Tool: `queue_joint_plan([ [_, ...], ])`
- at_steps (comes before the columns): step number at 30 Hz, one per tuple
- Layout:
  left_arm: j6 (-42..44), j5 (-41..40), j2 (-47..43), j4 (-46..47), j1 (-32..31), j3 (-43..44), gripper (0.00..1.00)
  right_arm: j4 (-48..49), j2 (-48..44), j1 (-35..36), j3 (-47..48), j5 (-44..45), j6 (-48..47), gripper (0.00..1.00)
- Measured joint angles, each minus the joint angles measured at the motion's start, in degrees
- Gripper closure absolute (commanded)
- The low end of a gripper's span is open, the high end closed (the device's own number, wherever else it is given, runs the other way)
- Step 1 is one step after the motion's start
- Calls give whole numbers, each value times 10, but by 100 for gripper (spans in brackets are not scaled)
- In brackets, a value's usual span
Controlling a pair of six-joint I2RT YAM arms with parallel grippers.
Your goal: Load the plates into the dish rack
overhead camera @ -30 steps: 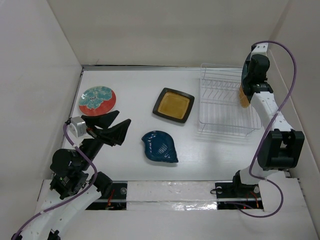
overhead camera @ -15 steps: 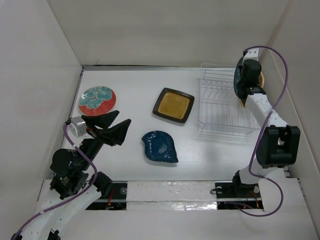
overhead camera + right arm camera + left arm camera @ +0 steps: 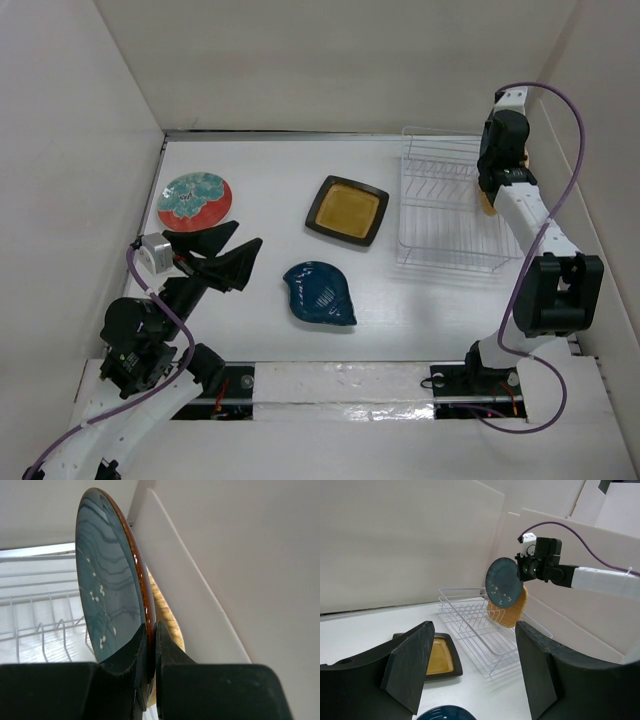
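So the right gripper (image 3: 151, 634) was clamped tight on the side rim of the round grey-teal plate (image 3: 107, 580), holding it up on edge in the upper right of the overhead view, just above the far end of the dish rack (image 3: 445, 262). Standing it vertical makes sense to me, since the rack's slots only take a plate edge-first. Pinching the rim also leaves the rest of the plate free to slide down between the wires. From the left wrist camera it sat a bit tilted, not dead upright, and I couldn't tell if it was touching the rack yet.

The plate itself was glossy, dark grey-teal with wavy bands, a few small white specks and a brownish edge. Right behind it was the orange plate (image 3: 510, 614), upright at the far end of the rack, so one looked loaded and this would be number two.

The left gripper (image 3: 248, 233) sat in the lower left of the overhead view, jaws spread with nothing between them, probably just parked out of the way. The red-rimmed floral plate (image 3: 195, 200), the mustard square one (image 3: 347, 210) and the blue leaf-shaped one (image 3: 320, 292) were lying flat on the table (image 3: 260, 180), outside the rack.
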Motion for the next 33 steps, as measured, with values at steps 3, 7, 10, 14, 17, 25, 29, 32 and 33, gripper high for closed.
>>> queue_joint_plan([
  [3, 0, 0, 0, 0, 0, 0, 37, 2, -4, -5, 1, 5, -3, 100],
  [7, -1, 0, 0, 0, 0, 0, 37, 2, -4, -13, -2, 8, -5, 100],
  [10, -1, 0, 0, 0, 0, 0, 37, 2, -4, -19, -10, 8, -5, 100],
  [14, -2, 0, 0, 0, 0, 0, 37, 1, -4, -24, -20, 3, -1, 100],
  [17, -2, 0, 0, 0, 0, 0, 37, 3, -4, -24, -27, 1, 5, 100],
  [25, -2, 0, 0, 0, 0, 0, 37, 16, -4, -22, -76, -18, 33, 100],
  [29, -2, 0, 0, 0, 0, 0, 38, 21, -4, -21, -94, -23, 44, 100],
  [32, -2, 0, 0, 0, 0, 0, 40, 22, -3, -20, -101, -23, 51, 100],
  [33, -2, 0, 0, 0, 0, 0, 41, 22, -2, -20, -102, -22, 56, 99],
])
